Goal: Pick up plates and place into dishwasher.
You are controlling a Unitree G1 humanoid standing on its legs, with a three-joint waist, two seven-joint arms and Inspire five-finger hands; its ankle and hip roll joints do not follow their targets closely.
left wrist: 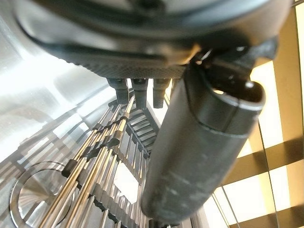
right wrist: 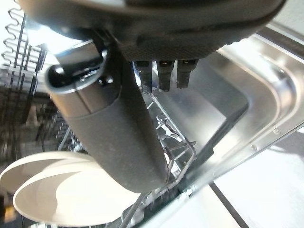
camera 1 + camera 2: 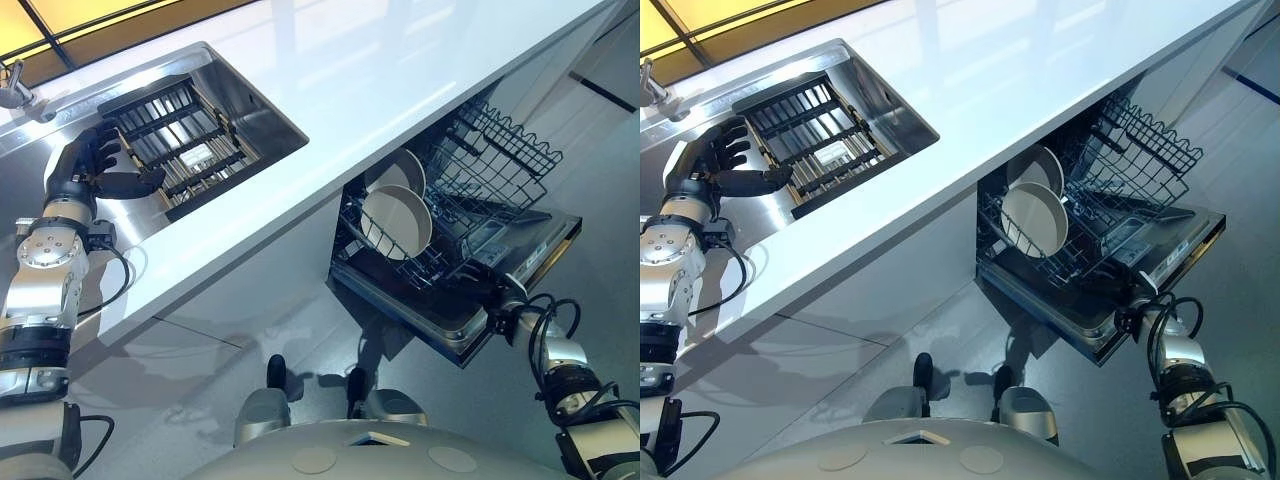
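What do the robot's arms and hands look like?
The left arm and right arm are silver-grey, built of rounded metal segments with darker joints. The left hand and right hand are dark, with slim black fingers and a thick, cylinder-shaped thumb.

Matte plates (image 3: 396,222), shiny steel sink (image 3: 268,128) (metal rack (image 3: 172,127))

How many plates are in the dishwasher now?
2. Both stand on edge in the dishwasher's lower rack: the front plate and the back plate just behind it. Others could be hidden deeper inside.
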